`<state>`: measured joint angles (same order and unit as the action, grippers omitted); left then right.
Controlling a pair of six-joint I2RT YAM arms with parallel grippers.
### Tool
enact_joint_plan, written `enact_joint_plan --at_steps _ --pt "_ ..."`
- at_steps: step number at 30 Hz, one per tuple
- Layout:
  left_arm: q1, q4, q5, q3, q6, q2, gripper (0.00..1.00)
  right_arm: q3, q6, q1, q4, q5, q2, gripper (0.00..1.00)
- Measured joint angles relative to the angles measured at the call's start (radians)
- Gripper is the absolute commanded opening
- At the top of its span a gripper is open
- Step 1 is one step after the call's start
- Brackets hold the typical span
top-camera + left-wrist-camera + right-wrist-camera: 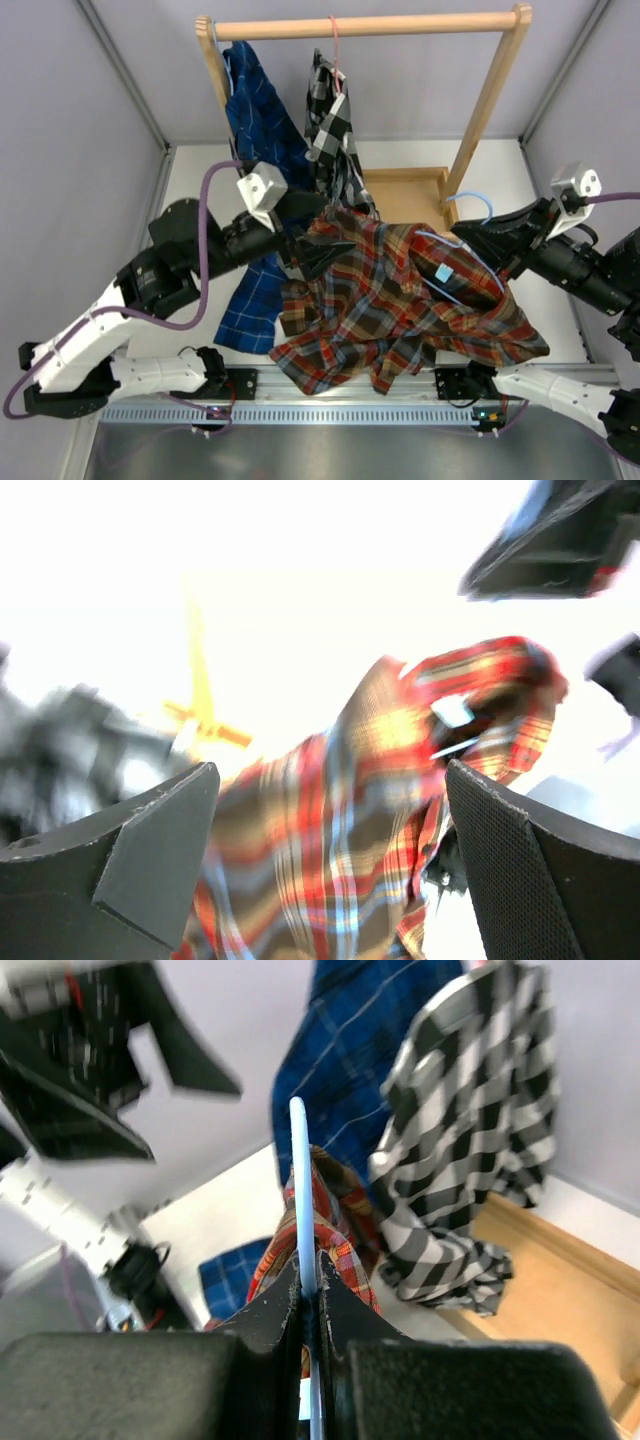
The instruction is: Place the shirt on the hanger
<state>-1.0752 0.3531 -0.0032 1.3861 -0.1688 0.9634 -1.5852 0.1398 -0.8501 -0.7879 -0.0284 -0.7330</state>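
Observation:
The red-orange, brown and blue plaid shirt (400, 305) hangs bunched over the table's front middle, its light blue neck label (443, 271) facing up. The light blue wire hanger (474, 203) has its hook free above the collar and its wire runs into the neck opening. My right gripper (482, 240) is shut on the hanger's wire (299, 1175), with the shirt (335, 1230) just beyond the right gripper (312, 1285) in its wrist view. My left gripper (322, 255) is open at the shirt's left shoulder. In the left wrist view, the shirt cloth (340, 820) fills the gap of the left gripper (330, 840).
A wooden clothes rack (370, 25) stands at the back, its base (405, 190) behind the shirt. A dark blue plaid shirt (255, 110) hangs down to the table at left. A black-and-white checked shirt (335, 125) hangs on a pink-red hanger (334, 45).

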Motion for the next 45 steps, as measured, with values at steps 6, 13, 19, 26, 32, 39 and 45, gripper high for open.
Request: enact_joint_plan --at_steps 6,13,19,26,32,39,45 --pt "-0.001 0.192 0.326 0.312 0.229 0.266 0.92 -0.027 -0.056 0.000 -0.073 -0.221 -0.040 0.00" --pt "-0.001 0.385 0.686 0.334 0.358 0.441 0.70 -0.027 -0.104 0.000 -0.104 -0.365 -0.043 0.00" --pt "-0.001 0.415 0.823 0.333 0.388 0.446 0.14 -0.027 -0.113 0.000 -0.105 -0.417 -0.047 0.00" --pt "0.001 0.434 0.824 0.333 0.393 0.446 0.00 0.007 -0.107 0.000 -0.071 -0.478 -0.037 0.00" --pt "0.000 0.443 0.813 0.324 0.412 0.446 0.00 0.027 -0.108 0.000 -0.066 -0.459 -0.026 0.58" --pt "0.000 0.447 0.771 0.288 0.431 0.438 0.00 -0.041 -0.103 0.000 -0.227 -0.192 0.069 0.61" --pt "0.008 0.453 0.763 0.287 0.434 0.400 0.00 -0.066 -0.087 0.000 -0.381 -0.151 0.288 0.62"
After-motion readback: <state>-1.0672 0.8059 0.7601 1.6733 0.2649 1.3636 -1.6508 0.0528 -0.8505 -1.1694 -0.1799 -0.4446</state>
